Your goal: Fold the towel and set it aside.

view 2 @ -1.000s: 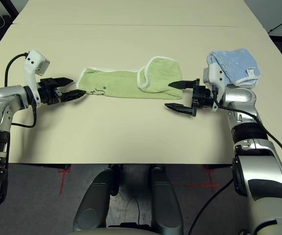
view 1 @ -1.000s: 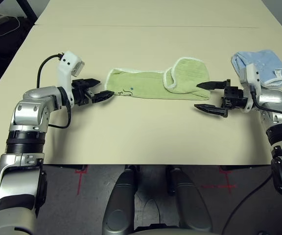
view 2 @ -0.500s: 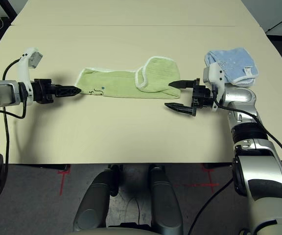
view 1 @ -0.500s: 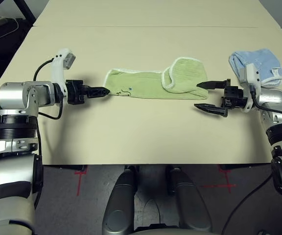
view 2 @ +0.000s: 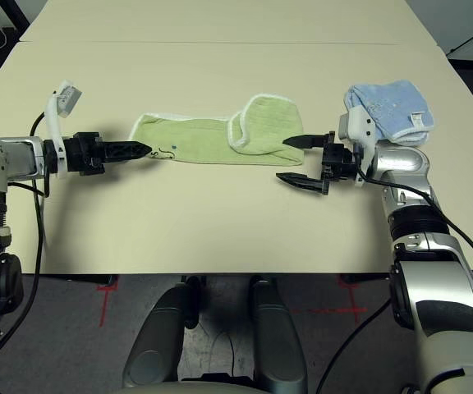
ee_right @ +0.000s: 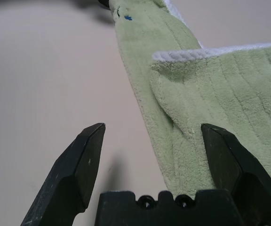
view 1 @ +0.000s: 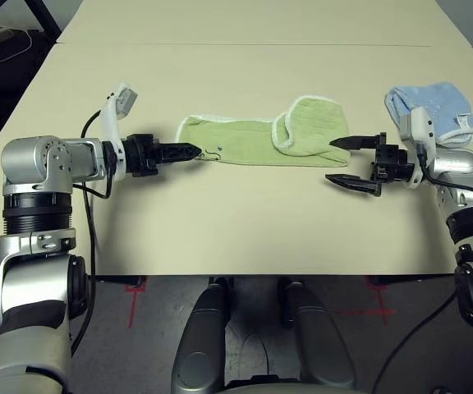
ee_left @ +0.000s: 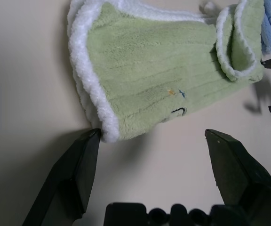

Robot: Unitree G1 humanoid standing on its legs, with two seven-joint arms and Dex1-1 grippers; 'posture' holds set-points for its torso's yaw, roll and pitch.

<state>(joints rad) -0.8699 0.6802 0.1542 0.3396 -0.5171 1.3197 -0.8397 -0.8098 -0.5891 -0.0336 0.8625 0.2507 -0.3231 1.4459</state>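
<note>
The towel [view 1: 261, 138] lies as a long strip across the middle of the table [view 1: 236, 230], roughly parallel to the near edge, with its right end curled back over itself into a loose loop. The left gripper [view 1: 185, 151] sits at the towel's left end, jaws spread wide, one finger [ee_left: 74, 174] right at the white-edged corner with nothing yet between them. The right gripper [view 1: 355, 162] waits at the curled end, also wide open and holding nothing, one finger [ee_right: 232, 165] over the green pile and the other [ee_right: 79, 165] over bare table. The risk I see is at the left corner, where the cloth looks doubled, so a pinch could catch only the top layer, or push the edge away and bunch it. On the right, closing onto the loop could lock that curl into the fold and leave it lopsided. The light blue cloth [view 1: 433, 107] sits just behind the right wrist, toward the right edge of the table, and a careless swing could drag it along.
</note>
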